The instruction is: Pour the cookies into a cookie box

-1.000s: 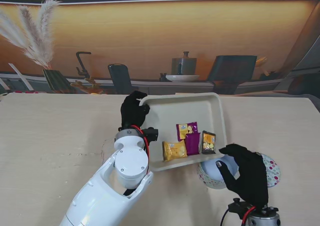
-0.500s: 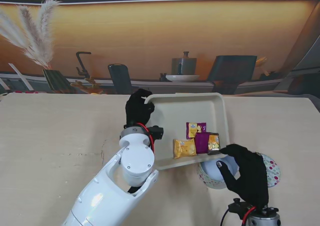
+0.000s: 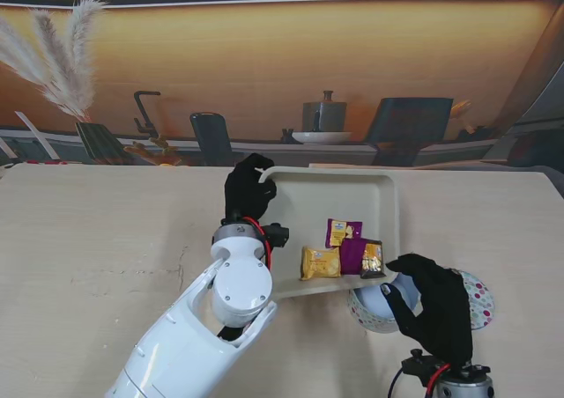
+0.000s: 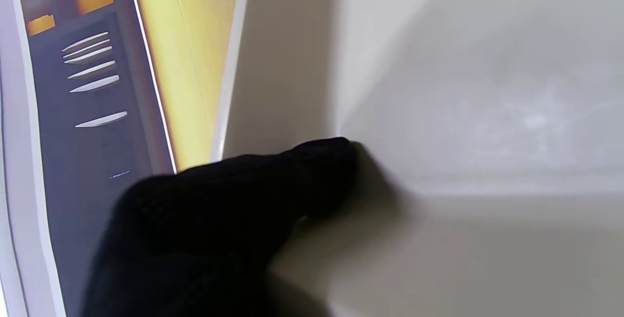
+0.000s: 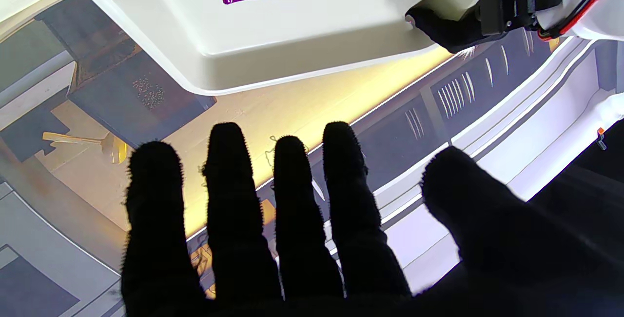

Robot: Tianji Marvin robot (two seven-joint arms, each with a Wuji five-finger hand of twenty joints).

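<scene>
Tabletop [image 3: 88, 239] carries everything; cream tray [image 3: 295, 187] tilts above it, left hand [image 3: 248, 185] fingers pinching its far-left corner. Right hand [image 3: 434, 305], fingers spread, cups nothing over the dotted cookie box [image 3: 480, 297] just beside the tray's near-right corner, where cookie packets [image 3: 339, 255] bunch.

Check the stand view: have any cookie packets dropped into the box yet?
No: all the packets lie inside the tray, which the left hand holds tilted over the box.
</scene>
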